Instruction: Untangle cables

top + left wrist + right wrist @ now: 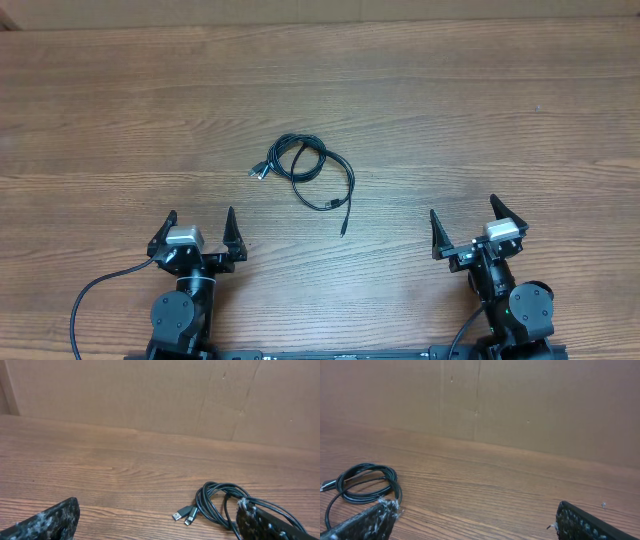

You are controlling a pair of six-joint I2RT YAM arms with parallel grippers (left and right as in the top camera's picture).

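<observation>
Left gripper point(201, 214): fingers point(47, 521) spread wide, gripping nothing. From the left wrist, one mottled black finger at 7 o'clock and the other at 5 o'clock, the latter overlapping the near edge of the cables point(220, 502). Right gripper point(463, 208): likewise wide apart and empty. In the right wrist view its fingers sit at 7 and 5 o'clock, the 7 o'clock one just below the coil.

Cables lying on the table point(480, 110) as one loose black coil, apart from both grippers and roughly between them. At 1 o'clock from the left gripper, at 10 o'clock from the right. Several loops overlapping, not separated. Two silvery plugs point(260, 170) side by side at the coil's 9 o'clock edge. One loose tail leaving the coil toward 5 o'clock, ending in a small black plug point(343, 230).

Further out, left arm point(180, 315) at 7 o'clock of the overhead view and right arm point(515, 310) at 5 o'clock. Thick black wire point(85, 300) curving out from the left arm toward 9 o'clock. Brown wood grain across the whole table. Plain brown wall point(150, 400) behind it in both wrist views.
</observation>
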